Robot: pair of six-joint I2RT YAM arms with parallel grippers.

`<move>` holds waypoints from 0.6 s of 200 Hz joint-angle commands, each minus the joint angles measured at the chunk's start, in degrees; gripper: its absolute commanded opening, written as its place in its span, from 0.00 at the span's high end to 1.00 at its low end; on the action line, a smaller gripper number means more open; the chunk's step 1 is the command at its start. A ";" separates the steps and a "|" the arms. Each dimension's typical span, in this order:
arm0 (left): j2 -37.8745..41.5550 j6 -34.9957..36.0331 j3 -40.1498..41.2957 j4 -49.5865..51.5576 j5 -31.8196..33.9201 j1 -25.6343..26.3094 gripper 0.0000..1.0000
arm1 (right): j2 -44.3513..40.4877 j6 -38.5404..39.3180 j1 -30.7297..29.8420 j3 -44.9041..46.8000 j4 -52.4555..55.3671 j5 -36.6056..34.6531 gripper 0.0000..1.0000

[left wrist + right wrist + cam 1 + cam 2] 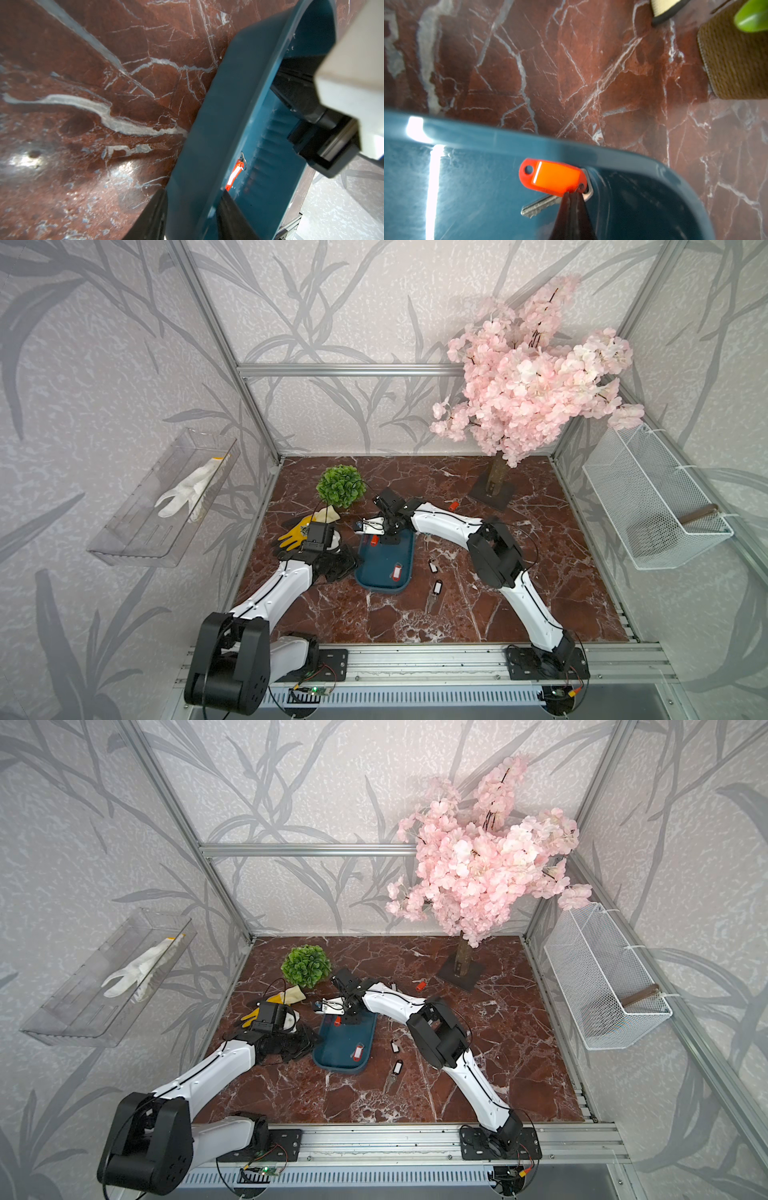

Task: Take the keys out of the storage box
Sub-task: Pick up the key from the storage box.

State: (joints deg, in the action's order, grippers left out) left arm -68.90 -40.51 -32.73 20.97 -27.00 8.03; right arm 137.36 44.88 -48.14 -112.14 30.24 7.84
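Note:
The dark teal storage box [384, 572] [332, 1048] lies mid-table. My left gripper [356, 562] [194, 192] is shut on the box's left wall [228, 104], one finger outside and one inside. My right gripper [374, 537] [572, 192] reaches into the far corner. Its jaws are pressed together at the ring end of a red-orange tagged key [556, 178] [374, 540] [337, 1021]. A second red-tagged key [396, 571] [357, 1051] [233, 176] lies near the box's front. Two black-tagged keys [433, 566] [437, 587] and a red-tagged key [455, 504] lie on the marble outside.
A green ball plant [340, 485] and yellow and cream gloves [305, 529] sit behind the left gripper. The pink blossom tree's base [492, 489] stands at the back right. A clear bin [162, 506] and a white wire basket [652, 506] hang on the side walls.

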 commanded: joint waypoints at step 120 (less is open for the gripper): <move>3.89 0.30 0.21 0.65 3.45 -0.93 0.38 | -13.92 -4.70 -0.46 11.95 -6.59 -0.98 1.00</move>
State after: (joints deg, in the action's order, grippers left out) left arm -66.61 -40.53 -32.73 21.39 -24.97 7.68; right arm 128.14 42.02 -48.34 -102.74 25.80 6.46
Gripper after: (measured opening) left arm 0.591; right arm 0.041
